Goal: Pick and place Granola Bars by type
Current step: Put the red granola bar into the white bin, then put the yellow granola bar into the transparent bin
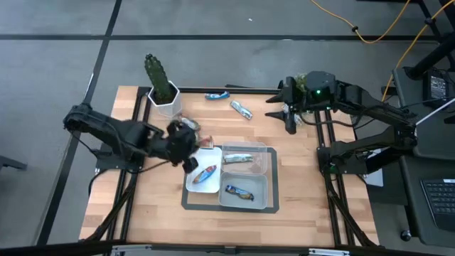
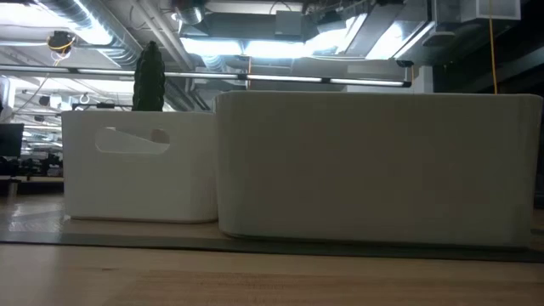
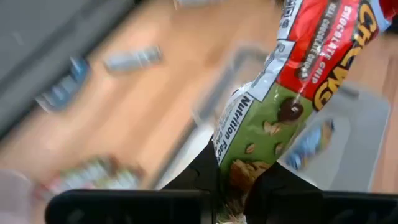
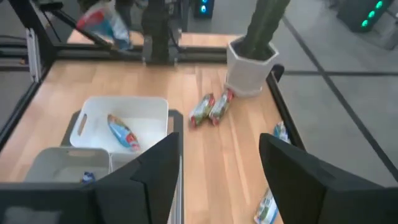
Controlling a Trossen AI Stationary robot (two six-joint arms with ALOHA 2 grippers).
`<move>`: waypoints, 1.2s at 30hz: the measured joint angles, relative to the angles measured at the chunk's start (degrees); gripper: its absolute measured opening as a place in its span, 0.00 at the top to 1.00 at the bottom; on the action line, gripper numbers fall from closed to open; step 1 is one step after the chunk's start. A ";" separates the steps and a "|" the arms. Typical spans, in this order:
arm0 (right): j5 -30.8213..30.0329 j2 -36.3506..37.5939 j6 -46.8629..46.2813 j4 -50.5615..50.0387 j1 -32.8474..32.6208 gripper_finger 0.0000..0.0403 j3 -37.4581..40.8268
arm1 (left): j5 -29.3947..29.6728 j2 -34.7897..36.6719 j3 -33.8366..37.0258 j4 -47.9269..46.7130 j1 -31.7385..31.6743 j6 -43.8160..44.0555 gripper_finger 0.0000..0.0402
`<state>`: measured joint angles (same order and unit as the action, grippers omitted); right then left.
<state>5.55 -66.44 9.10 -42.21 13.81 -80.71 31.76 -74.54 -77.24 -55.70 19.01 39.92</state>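
My left gripper (image 1: 189,158) hovers at the white bin's (image 1: 193,186) far left corner, shut on a red and green granola bar (image 3: 298,68), which the right wrist view shows in the air (image 4: 102,23). The white bin holds a red-blue bar (image 1: 205,174), the clear bin a silver-blue bar (image 1: 238,158), and the grey bin a blue bar (image 1: 240,191). Two red-green bars (image 4: 208,109) lie on the table by the cactus pot. A blue bar (image 1: 217,95) and a silver bar (image 1: 242,110) lie near the far edge. My right gripper (image 1: 290,125) waits open at the table's right side. My left gripper pinches the red and green bar by one end (image 3: 239,171) between its two fingers. The rest of the bar sticks out beyond the fingertips, lifted clear of the table and bins.
A cactus in a white pot (image 1: 162,91) stands at the far left of the table. The three bins sit on a dark mat (image 1: 186,203) in the table's middle. In the low view the bins' walls (image 2: 374,161) block the table behind them. Bare wood (image 1: 156,206) lies near the left edge.
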 joint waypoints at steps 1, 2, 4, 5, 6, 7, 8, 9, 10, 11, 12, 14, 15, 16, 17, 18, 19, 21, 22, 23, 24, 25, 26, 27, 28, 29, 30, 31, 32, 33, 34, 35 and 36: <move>-0.03 -0.15 0.03 0.43 0.02 0.46 0.81 | -1.42 -0.05 1.99 1.00 0.11 1.60 0.93; -0.03 -0.35 0.04 1.43 0.04 0.46 1.58 | -2.59 -0.08 3.74 2.39 0.12 3.12 0.93; -0.10 -0.83 0.07 1.91 0.04 0.46 2.65 | -4.91 -0.09 6.05 5.39 0.12 5.86 0.93; -0.10 -1.16 0.23 1.80 0.04 0.46 2.73 | -5.97 -0.07 6.70 5.92 0.12 6.67 0.92; -0.10 -1.48 0.30 2.15 0.04 0.45 2.70 | -6.98 -0.06 7.24 5.91 0.06 7.25 0.92; -0.10 -1.70 0.35 2.28 0.04 0.45 2.67 | -7.88 -0.05 7.72 5.75 0.04 7.80 0.91; -0.10 -1.94 0.58 2.20 0.05 0.45 2.67 | -8.67 -0.05 8.33 5.87 0.01 8.50 0.90; -0.07 -2.23 1.12 2.26 0.19 0.45 2.67 | -9.74 -0.27 8.86 5.81 0.01 9.45 0.90; -0.07 -2.48 1.75 2.28 0.28 0.45 2.67 | -11.11 -0.44 9.48 5.79 0.00 10.26 0.89; -0.09 -2.66 1.95 2.18 0.29 0.45 2.67 | -12.58 -0.55 10.20 5.64 -0.03 11.09 0.88; -0.10 -2.86 1.99 2.14 0.32 0.45 2.67 | -14.05 -0.84 10.85 5.61 -0.01 12.32 0.87; -0.10 -3.16 1.99 2.17 0.32 0.45 2.67 | -16.56 -1.54 11.99 6.02 -0.01 14.39 0.83; -0.14 -3.30 2.01 2.13 0.38 0.45 2.67 | -17.92 -1.84 12.44 5.76 -0.01 14.77 0.81; -0.15 -3.45 2.03 2.15 0.39 0.45 2.67 | -18.93 -2.11 12.71 5.88 -0.01 14.86 0.79; -0.15 -3.58 2.03 2.14 0.39 0.45 2.67 | -19.58 -2.31 12.79 6.27 -0.03 14.90 0.76; -0.14 -3.66 2.08 2.13 0.44 0.45 2.67 | -19.96 -2.36 12.88 6.66 -0.09 15.05 0.73; -0.14 -3.69 2.12 2.11 0.59 0.45 2.67 | -19.99 -2.36 12.93 6.69 -0.09 15.44 0.69; -0.13 -3.79 2.12 2.15 0.93 0.45 2.64 | -19.44 -2.33 12.93 7.10 -0.16 16.67 0.62; -0.32 -3.83 2.12 2.10 1.18 0.45 2.64 | -18.88 -2.21 12.93 7.38 -0.25 17.22 0.58; -1.10 -3.97 2.05 2.02 1.47 0.45 2.64 | -18.18 -1.99 12.93 7.72 -0.29 17.72 0.55; -2.37 -4.17 2.01 2.07 1.86 0.45 2.64 | -17.59 -1.71 12.86 8.18 -0.31 17.85 0.52; -3.99 -4.50 2.03 2.09 2.36 0.45 2.62 | -16.81 -1.58 12.46 8.24 -0.31 17.74 0.50; -5.96 -5.04 2.10 2.13 3.00 0.45 2.62 | -15.85 -1.53 11.85 8.24 -0.31 16.91 0.48; -7.82 -5.79 2.22 2.24 3.91 0.45 2.57 | -14.51 -1.53 11.00 8.24 -0.29 15.89 0.47; -8.90 -6.69 2.71 2.29 5.13 0.45 2.56 | -12.85 -1.50 10.00 8.29 -0.29 14.71 0.47; -9.17 -7.82 3.27 2.22 6.49 0.45 2.56 | -11.07 -1.48 8.74 8.28 -0.29 13.48 0.46; -8.86 -9.09 3.48 2.32 7.85 0.45 2.56 | -9.17 -1.47 7.34 8.25 -0.29 12.10 0.46; -8.00 -10.59 3.50 2.40 9.22 0.45 2.56 | -7.41 -1.47 5.82 8.27 -0.29 10.46 0.46; -6.55 -12.28 3.52 2.52 10.57 0.45 2.56 | -5.75 -1.46 4.24 8.26 -0.29 8.69 0.46; -4.99 -14.05 3.45 3.10 11.75 0.45 2.56 | -4.17 -1.44 2.66 8.27 -0.29 6.96 0.47; -3.45 -15.86 3.39 4.06 12.92 0.45 2.56 | -2.60 -1.40 1.25 8.37 -0.29 5.39 0.47; -1.92 -17.82 3.29 5.09 13.80 0.45 2.56 | -0.96 -1.38 -0.12 8.28 -0.29 4.13 0.47; -0.65 -19.73 3.26 6.24 14.56 0.44 2.56 | 0.62 -1.38 -1.43 8.01 -0.29 3.07 0.47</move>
<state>4.90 -86.17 12.36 -35.97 28.37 -78.15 32.38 -75.92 -78.67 -47.69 18.72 42.99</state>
